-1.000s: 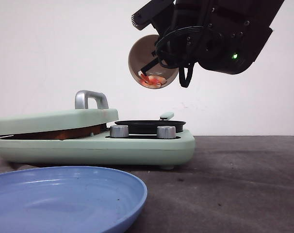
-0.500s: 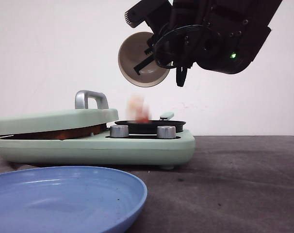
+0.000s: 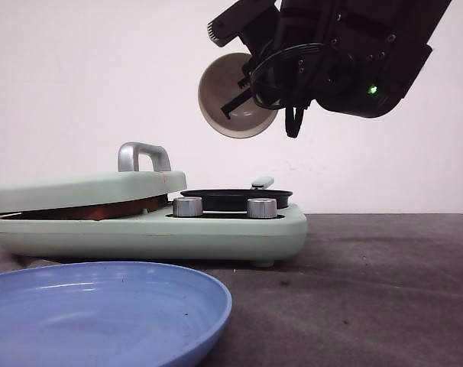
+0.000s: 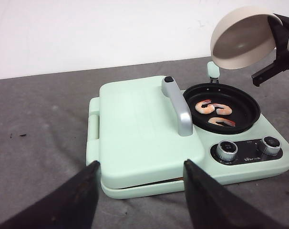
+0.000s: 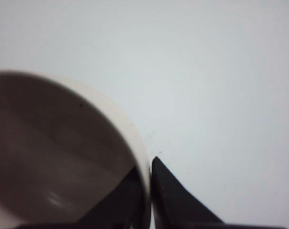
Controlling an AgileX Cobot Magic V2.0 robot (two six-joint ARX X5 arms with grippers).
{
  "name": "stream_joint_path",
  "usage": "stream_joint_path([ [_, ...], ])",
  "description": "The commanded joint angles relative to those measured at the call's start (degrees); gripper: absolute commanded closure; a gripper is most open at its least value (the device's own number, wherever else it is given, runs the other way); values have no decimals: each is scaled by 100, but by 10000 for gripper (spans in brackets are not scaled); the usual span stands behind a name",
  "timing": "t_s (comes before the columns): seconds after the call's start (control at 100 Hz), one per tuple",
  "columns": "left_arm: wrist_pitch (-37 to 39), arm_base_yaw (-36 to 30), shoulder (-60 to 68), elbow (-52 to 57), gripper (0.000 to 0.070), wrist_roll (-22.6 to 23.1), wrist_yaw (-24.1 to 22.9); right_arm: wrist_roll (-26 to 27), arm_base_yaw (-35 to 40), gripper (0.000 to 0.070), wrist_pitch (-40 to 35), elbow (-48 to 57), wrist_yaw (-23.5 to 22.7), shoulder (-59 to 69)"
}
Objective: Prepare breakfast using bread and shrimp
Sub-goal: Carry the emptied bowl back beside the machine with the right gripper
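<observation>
Shrimp [image 4: 215, 112] in pan [image 4: 247, 102]: light, slick, scoop underneath. Right gripper [image 5: 150, 191] pinches bowl [image 3: 233, 95] rim at 3 o'clock; left gripper [image 4: 139, 188] spread, empty.

A dark grey table [image 3: 384, 290] is seen carrying a mint-green cooking appliance [image 3: 151, 233] resting on its surface. A blue plate [image 3: 101, 313] is set on the table just in front of it.

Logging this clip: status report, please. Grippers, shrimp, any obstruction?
Right gripper shut on tipped bowl, bowl empty. Left gripper open, holding nothing. Three shrimp in black pan. Nothing in the way.
</observation>
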Motion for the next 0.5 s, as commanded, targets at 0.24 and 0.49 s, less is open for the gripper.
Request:
stream_joint_path([
  [0.24,57,-2,0,42,423,35,4,719,55,696,-1029,61,855,-507],
  [0.49,50,-2,2,42,423,7,4,2470,-55,697,-4404,245,739,-2002],
])
